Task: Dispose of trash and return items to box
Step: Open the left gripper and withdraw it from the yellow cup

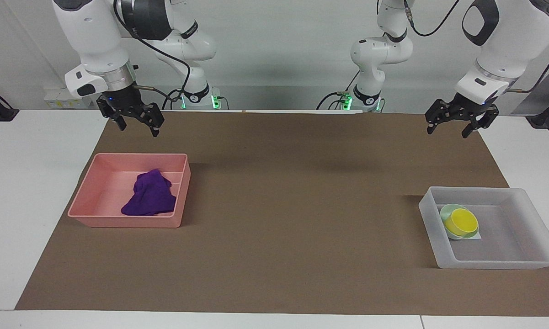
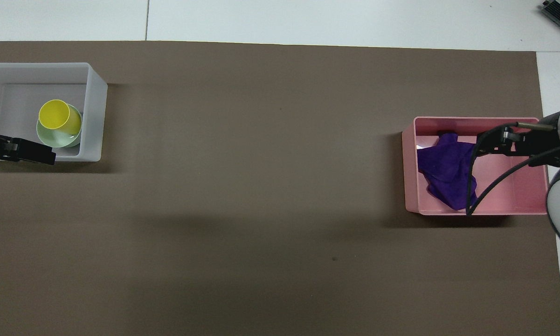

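Resting in the pink plastic tray [image 1: 100, 192] is the deep-purple cloth rag [image 1: 150, 194]. A small yellow plastic cup [image 1: 461, 221] sits in the pale mint-green round bowl [image 1: 447, 211] inside the translucent whitish plastic box [image 1: 525, 264]. Both the left end effector [image 1: 452, 126] and the right end effector [image 1: 137, 126] hang open and empty above the table [image 1: 292, 201], the right one over the pink tray.

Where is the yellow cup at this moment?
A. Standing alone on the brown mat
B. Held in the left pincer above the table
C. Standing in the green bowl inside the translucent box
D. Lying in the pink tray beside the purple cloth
C: the yellow cup sits in the green bowl within the translucent box, while the left pincer hangs open and empty above the brown mat.
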You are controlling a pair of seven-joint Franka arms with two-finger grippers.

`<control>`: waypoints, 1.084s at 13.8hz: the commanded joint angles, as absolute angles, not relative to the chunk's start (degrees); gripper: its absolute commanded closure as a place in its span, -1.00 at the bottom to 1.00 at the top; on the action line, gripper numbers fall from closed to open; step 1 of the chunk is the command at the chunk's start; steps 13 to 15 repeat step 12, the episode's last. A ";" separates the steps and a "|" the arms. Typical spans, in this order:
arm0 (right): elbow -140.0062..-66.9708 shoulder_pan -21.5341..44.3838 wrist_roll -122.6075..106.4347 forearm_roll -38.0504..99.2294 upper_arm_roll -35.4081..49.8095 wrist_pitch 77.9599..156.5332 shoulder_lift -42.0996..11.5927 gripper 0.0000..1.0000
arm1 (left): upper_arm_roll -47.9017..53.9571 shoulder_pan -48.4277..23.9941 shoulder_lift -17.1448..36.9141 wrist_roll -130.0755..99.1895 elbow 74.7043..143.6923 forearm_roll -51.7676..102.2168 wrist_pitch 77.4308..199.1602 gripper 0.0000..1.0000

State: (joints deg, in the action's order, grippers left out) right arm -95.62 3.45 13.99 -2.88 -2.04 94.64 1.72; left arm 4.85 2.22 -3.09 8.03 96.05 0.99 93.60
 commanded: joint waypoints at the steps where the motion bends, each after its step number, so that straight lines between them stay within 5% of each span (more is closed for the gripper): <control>1: -95.54 3.87 13.80 -1.93 -2.55 93.78 2.11 -1.00 | 3.52 0.18 -4.48 5.89 97.82 0.97 93.52 -1.00; 15: -95.54 3.95 12.84 -1.50 -2.73 93.87 2.11 -1.00 | 3.43 0.97 -4.04 6.15 97.91 0.79 93.96 -1.00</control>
